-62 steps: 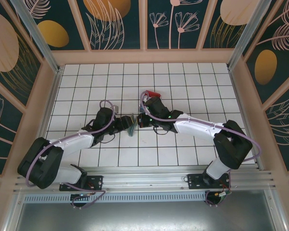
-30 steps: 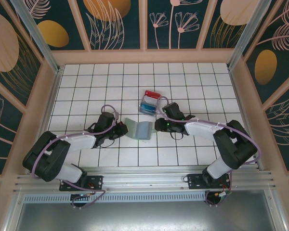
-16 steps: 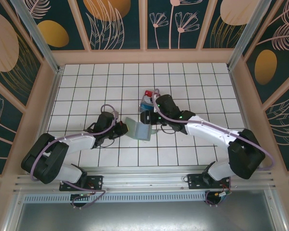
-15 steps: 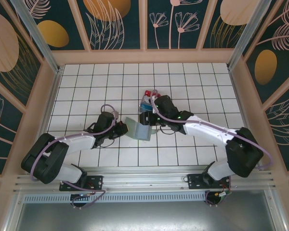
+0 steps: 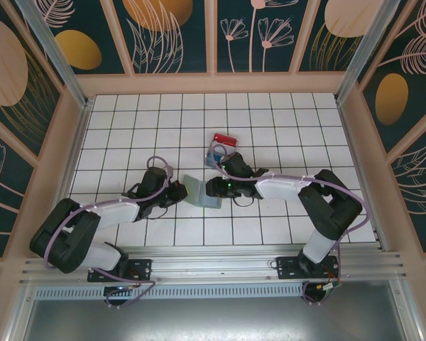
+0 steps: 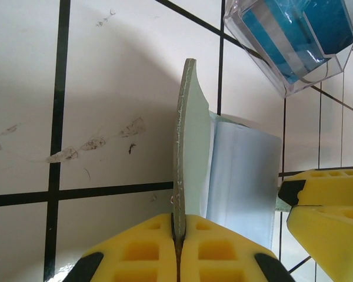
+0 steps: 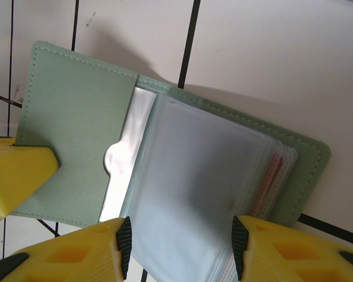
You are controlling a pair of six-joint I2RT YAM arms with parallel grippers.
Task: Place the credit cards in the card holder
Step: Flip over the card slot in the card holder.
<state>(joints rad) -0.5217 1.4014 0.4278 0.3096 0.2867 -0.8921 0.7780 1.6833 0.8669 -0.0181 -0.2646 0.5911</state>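
The grey-green card holder [image 5: 201,192] lies open on the tiles. Its flap [image 6: 185,147] stands on edge, and my left gripper [image 6: 179,238] is shut on the flap's near end. Clear inner sleeves [image 7: 194,194] spread flat beside the flap [image 7: 76,129]. My right gripper [image 7: 179,249] is open, its pads astride the sleeves' near edge; from above it [image 5: 214,188] sits at the holder's right side. A thin pinkish edge [image 7: 272,176] shows inside the sleeves. Red and blue credit cards [image 5: 221,144] rest in a clear tray [image 6: 294,41] just beyond the holder.
The white tiled table [image 5: 128,128] is fenced by wooden walls on three sides. The right arm's yellow fingers [image 6: 323,200] appear at the right edge of the left wrist view, close to the sleeves. The clear tray sits about one tile behind the holder.
My right gripper has come down and toward me from beside the tray to the holder's sleeves. The left gripper has closed on the flap.
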